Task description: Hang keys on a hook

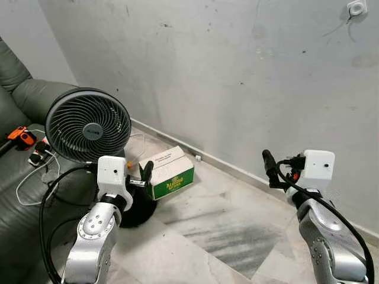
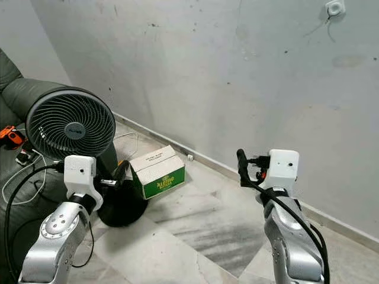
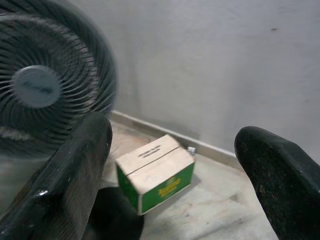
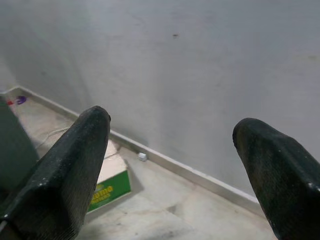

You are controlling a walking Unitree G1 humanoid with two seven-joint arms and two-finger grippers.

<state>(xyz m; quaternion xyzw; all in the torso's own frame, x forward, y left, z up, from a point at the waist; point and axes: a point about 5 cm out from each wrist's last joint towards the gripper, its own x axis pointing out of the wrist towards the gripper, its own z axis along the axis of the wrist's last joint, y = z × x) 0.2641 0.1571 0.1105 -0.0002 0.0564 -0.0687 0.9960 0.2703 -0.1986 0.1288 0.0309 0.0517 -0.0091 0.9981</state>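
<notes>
Both arms are raised in front of the body, silver tubular links with white wrist housings. The left gripper [image 3: 170, 165] is seen spread wide in its wrist view, nothing between the fingers [image 3: 65, 185]. The right gripper [image 4: 172, 165] is likewise spread and empty, pointed at the wall.

Task status, as judged: not started. No keys are held, and no keys or hook can be made out anywhere in these views. Locating both is what is left, then pick-up and hanging.

Near the left arm a black floor fan [image 1: 88, 125] is stood on a round base, with a circular grille of fine radial ribs. Just beside the base a small cardboard box [image 1: 170, 171] is laid on the floor, with a white top and a green printed side. On the far left a dark green padded sofa [image 1: 18, 94] is seen, smooth leather-like surface, with an orange-and-black tool [image 1: 21, 136] and loose white cable on the seat.

The floor [image 1: 225, 231] is pale veined stone tile, matte. Beyond, a grey painted wall [image 1: 237, 77] is scuffed and stained, with a low skirting along the bottom and a white socket [image 1: 356, 7] high up.
</notes>
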